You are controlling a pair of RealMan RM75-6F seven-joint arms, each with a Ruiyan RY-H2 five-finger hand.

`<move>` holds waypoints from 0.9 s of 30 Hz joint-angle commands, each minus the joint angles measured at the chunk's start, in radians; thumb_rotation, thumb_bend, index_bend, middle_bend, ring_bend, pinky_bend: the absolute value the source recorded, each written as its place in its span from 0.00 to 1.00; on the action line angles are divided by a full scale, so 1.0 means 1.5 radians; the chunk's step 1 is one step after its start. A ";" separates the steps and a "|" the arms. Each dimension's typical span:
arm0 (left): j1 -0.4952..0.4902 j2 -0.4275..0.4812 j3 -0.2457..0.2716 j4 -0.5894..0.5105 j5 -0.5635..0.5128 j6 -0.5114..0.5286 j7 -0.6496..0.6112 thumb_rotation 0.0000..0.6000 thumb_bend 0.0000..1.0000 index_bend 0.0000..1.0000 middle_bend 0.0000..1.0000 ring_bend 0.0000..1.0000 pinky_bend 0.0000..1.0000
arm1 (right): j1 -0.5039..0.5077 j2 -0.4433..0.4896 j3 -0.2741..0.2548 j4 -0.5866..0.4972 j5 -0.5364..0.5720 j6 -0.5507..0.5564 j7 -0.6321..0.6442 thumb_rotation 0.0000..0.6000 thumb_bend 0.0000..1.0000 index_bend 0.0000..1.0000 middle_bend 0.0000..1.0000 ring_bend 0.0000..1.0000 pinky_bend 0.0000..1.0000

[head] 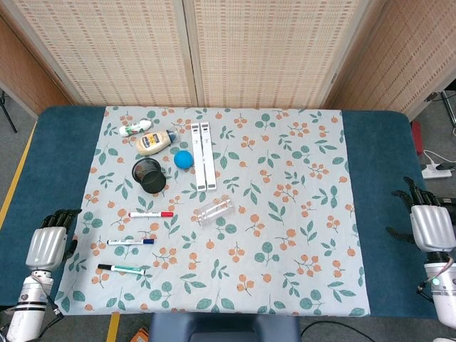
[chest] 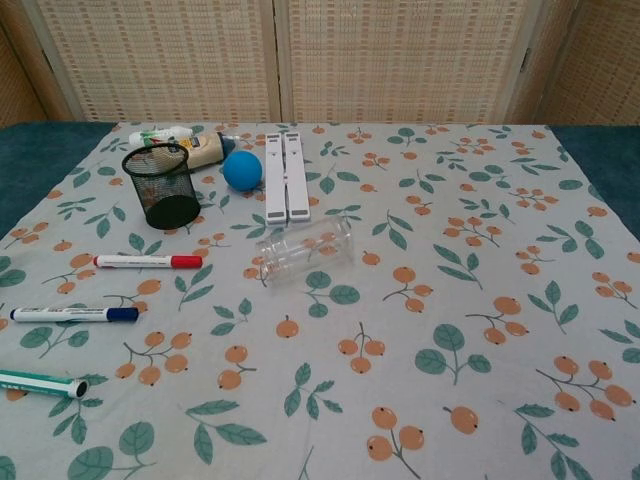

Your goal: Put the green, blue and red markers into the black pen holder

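From the head view, three markers lie flat on the flowery cloth (head: pixel 285 214) over the bench (head: pixel 57 157). Each lies left to right. The red marker (head: pixel 150 214) has its red cap at the right. The blue marker (head: pixel 130 241) sits below it, cap at the right too. The green marker (head: pixel 122 268) is lowest. The black pen holder (head: pixel 149 175) stands above them. The left robot hand (head: pixel 48 246) is held up at the left edge, holding nothing, fingers curled down. The right robot hand (head: pixel 430 221) is held up at the right edge with fingers apart.

From the chest view, the red marker (chest: pixel 147 261), blue marker (chest: pixel 74 314) and green marker (chest: pixel 42 383) lie sideways. The black pen holder (chest: pixel 163 186) stands upright. A clear cup (chest: pixel 304 251) lies tipped over near the middle.
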 commanded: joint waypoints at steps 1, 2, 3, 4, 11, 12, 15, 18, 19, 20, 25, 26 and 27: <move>0.000 0.000 0.000 0.001 -0.001 -0.001 0.000 1.00 0.35 0.18 0.17 0.12 0.19 | 0.000 0.001 0.000 -0.001 0.001 0.000 0.000 1.00 0.03 0.29 0.05 0.18 0.20; -0.001 0.000 0.000 0.001 -0.002 -0.002 0.001 1.00 0.35 0.18 0.17 0.12 0.19 | 0.000 0.001 0.000 -0.001 0.000 0.001 -0.001 1.00 0.03 0.29 0.05 0.18 0.20; -0.001 -0.001 -0.001 0.002 -0.003 -0.002 0.001 1.00 0.35 0.18 0.17 0.12 0.19 | -0.001 0.002 0.000 -0.001 0.000 0.003 -0.001 1.00 0.03 0.29 0.05 0.18 0.20; -0.001 -0.001 -0.001 0.002 -0.003 -0.002 0.002 1.00 0.35 0.18 0.17 0.12 0.19 | -0.001 0.002 0.000 -0.001 -0.001 0.004 -0.001 1.00 0.03 0.29 0.05 0.18 0.20; 0.001 -0.002 0.002 -0.005 0.005 0.006 0.003 1.00 0.35 0.18 0.17 0.12 0.19 | -0.004 0.006 0.002 -0.004 -0.001 0.010 0.005 1.00 0.03 0.28 0.05 0.18 0.20; 0.001 -0.002 0.002 -0.004 0.004 0.005 0.004 1.00 0.35 0.18 0.17 0.12 0.19 | -0.004 0.006 0.002 -0.004 -0.001 0.011 0.005 1.00 0.03 0.27 0.05 0.18 0.20; 0.000 -0.003 0.002 -0.002 0.002 0.002 0.008 1.00 0.35 0.18 0.17 0.12 0.19 | -0.005 0.007 0.003 -0.007 0.000 0.012 0.005 1.00 0.03 0.22 0.05 0.18 0.20; 0.000 -0.003 0.003 -0.005 0.007 0.006 0.008 1.00 0.35 0.18 0.17 0.12 0.19 | -0.005 0.008 0.002 -0.009 -0.003 0.014 0.003 1.00 0.03 0.19 0.05 0.18 0.20; 0.001 -0.003 0.004 -0.006 0.008 0.007 0.007 1.00 0.35 0.18 0.17 0.12 0.19 | -0.005 0.008 0.002 -0.010 -0.004 0.016 0.003 1.00 0.03 0.18 0.05 0.18 0.20; 0.001 -0.003 0.005 -0.006 0.009 0.008 0.006 1.00 0.35 0.18 0.17 0.12 0.19 | -0.005 0.008 0.002 -0.010 -0.005 0.018 0.002 1.00 0.03 0.18 0.05 0.18 0.20; 0.002 -0.003 0.006 -0.007 0.011 0.009 0.005 1.00 0.35 0.18 0.17 0.12 0.19 | -0.005 0.008 0.002 -0.014 -0.008 0.022 -0.001 1.00 0.03 0.17 0.05 0.18 0.20; 0.002 -0.004 0.007 -0.008 0.012 0.010 0.006 1.00 0.35 0.18 0.17 0.12 0.19 | -0.005 0.008 0.002 -0.014 -0.009 0.021 -0.001 1.00 0.03 0.17 0.05 0.18 0.20; 0.003 -0.004 0.007 -0.010 0.014 0.012 0.006 1.00 0.35 0.18 0.17 0.12 0.19 | -0.005 0.008 0.001 -0.015 -0.008 0.019 -0.001 1.00 0.03 0.17 0.05 0.18 0.20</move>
